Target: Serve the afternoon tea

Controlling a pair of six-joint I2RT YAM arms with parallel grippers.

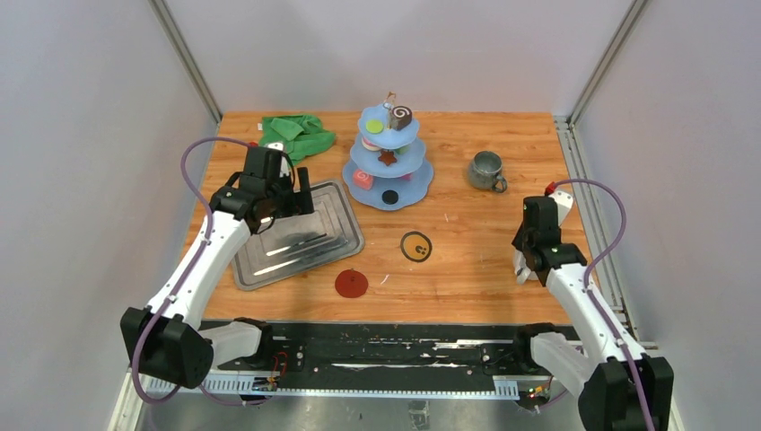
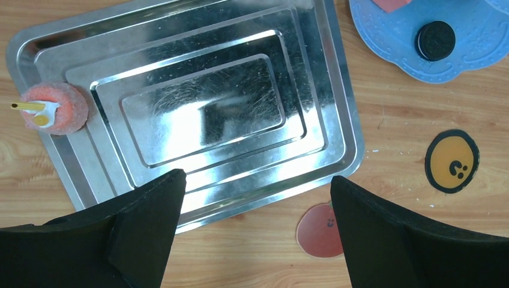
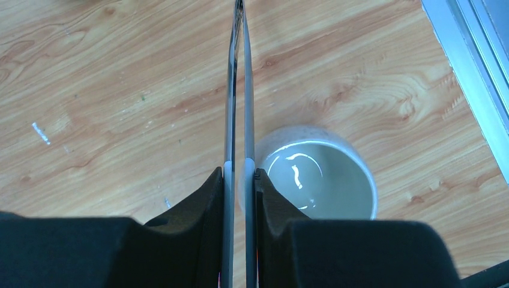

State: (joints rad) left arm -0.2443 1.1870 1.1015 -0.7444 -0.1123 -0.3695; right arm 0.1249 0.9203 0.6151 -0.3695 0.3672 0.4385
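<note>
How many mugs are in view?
2. The grey-green mug stands right of the blue stand; the white mug sits nearer the arms, near the right gripper.

Mirror-glossy steel tray [image 2: 198, 114] on matt, grained wooden table [image 2: 393, 114]; white mug [image 3: 324, 180] glazed smooth inside.

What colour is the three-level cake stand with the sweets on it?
The cake stand is light blue. It shows best in the top external view.
</note>
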